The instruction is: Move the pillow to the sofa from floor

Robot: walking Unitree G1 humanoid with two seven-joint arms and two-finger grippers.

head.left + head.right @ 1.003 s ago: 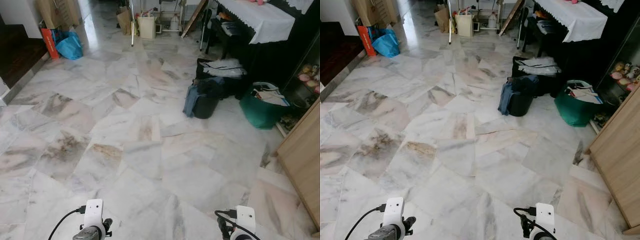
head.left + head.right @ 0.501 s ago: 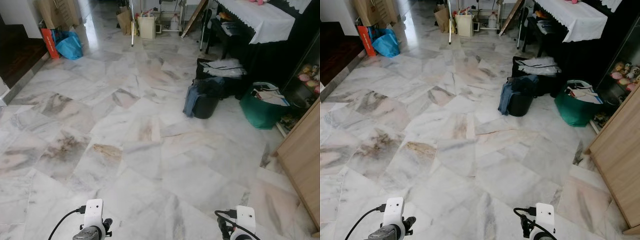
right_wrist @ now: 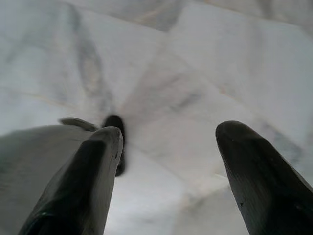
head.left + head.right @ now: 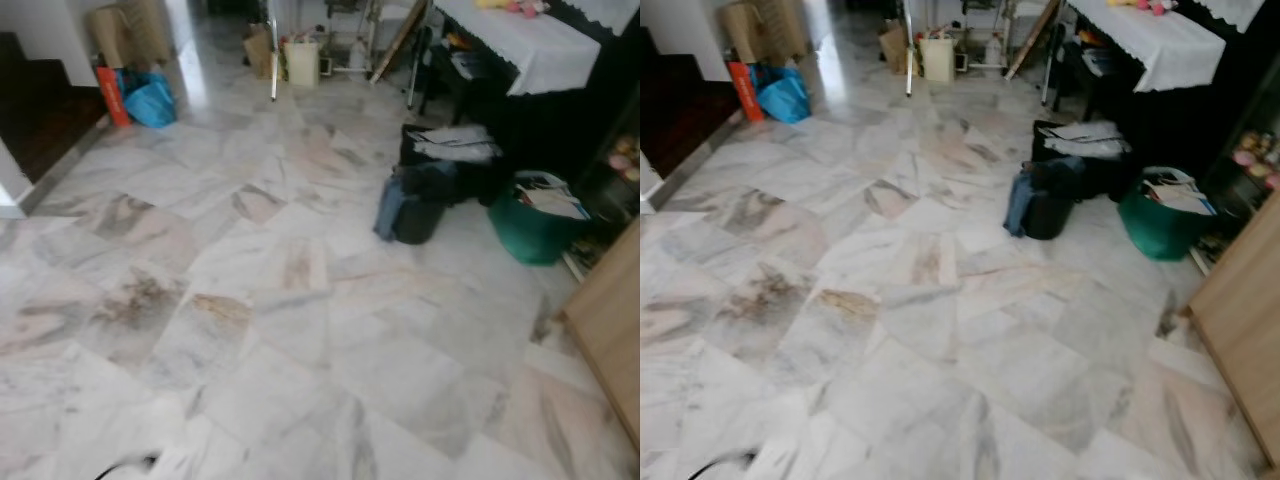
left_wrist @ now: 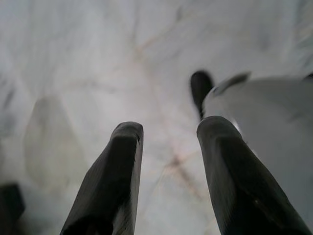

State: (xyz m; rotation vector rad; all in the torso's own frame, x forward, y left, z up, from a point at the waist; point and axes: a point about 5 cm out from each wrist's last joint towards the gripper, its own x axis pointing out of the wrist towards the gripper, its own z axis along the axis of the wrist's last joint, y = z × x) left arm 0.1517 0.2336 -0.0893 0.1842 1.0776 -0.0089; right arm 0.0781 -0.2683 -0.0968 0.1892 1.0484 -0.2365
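The head views, slightly blurred, look down on a pale marble floor. Far off to the left a blue plastic bag sits beside a red bag. To the right a dark backpack stands on the tiles, near a green bag stuffed with papers. Behind them stands a counter draped in a white cloth. A wooden cabinet edges in at far right. I cannot pick out the pillow or the sofa anywhere.

The left gripper hangs over bare marble, jaws released, nothing between them. The right gripper hangs likewise, jaws spread wide and empty.
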